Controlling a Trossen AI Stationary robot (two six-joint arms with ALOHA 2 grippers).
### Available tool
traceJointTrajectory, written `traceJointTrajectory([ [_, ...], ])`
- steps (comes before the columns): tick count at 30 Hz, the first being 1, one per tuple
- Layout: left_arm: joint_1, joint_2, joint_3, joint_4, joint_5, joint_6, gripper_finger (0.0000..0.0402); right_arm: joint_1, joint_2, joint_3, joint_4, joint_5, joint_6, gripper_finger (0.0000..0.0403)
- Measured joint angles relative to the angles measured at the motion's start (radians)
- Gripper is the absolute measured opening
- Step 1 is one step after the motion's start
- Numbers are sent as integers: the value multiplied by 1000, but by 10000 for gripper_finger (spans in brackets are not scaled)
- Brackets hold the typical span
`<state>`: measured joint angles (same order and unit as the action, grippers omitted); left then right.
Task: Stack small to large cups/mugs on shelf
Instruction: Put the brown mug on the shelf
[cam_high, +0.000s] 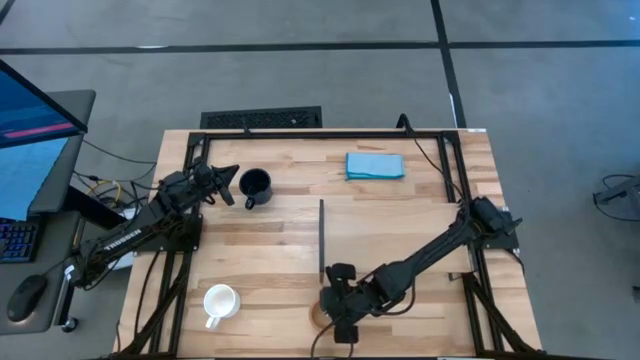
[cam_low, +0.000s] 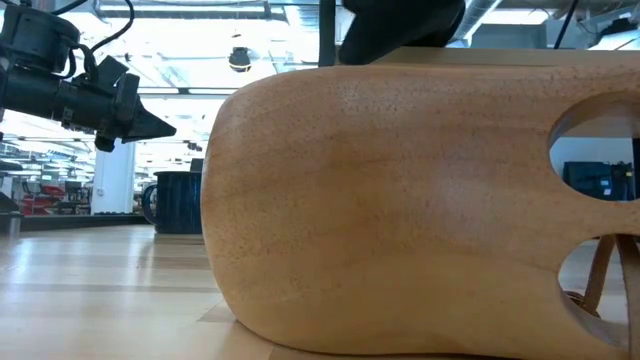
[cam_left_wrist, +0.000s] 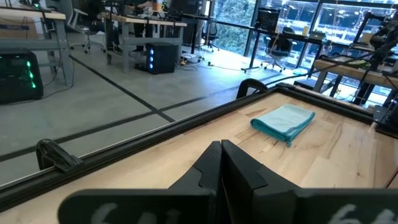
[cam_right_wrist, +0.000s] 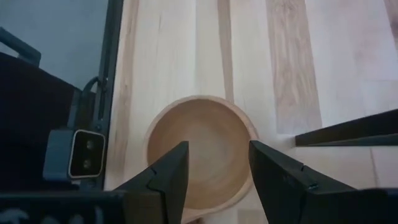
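The small tan wooden cup (cam_high: 320, 314) stands upright on its base at the table's near edge and fills the low view (cam_low: 400, 200). My right gripper (cam_right_wrist: 217, 149) is open and slants down over the cup's mouth (cam_right_wrist: 199, 143). The black mug (cam_high: 256, 185) stands at the far left, and my left gripper (cam_high: 232, 186) hovers level beside it, shut on nothing. The white mug (cam_high: 220, 300) stands upright at the near left. The shelf shows as a pale wooden board right of mid-table, with a thin dark strip (cam_high: 321, 240) as its left edge. My right gripper stands over the wooden cup's mouth from above. One fingertip (cam_right_wrist: 180, 155) is over the hollow and the other (cam_right_wrist: 258, 155) is by the rim. I cannot tell whether either touches the cup.
A folded blue cloth (cam_high: 375, 165) lies flat at the far right. A black frame rail (cam_high: 320, 133) runs along the table's far edge and down both sides. Bare wood lies between the shelf's strip and the white mug.
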<state>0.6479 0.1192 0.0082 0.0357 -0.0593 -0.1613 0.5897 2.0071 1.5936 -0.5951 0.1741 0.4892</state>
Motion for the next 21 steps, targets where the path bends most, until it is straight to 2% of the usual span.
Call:
traceJointTrajectory([
  [9, 0, 0, 0, 0, -1, 0, 0, 59, 7, -5, -12, -11, -30, 177],
  [21, 0, 0, 0, 0, -2, 0, 0, 58, 11, -3, -27, -18, -49, 148],
])
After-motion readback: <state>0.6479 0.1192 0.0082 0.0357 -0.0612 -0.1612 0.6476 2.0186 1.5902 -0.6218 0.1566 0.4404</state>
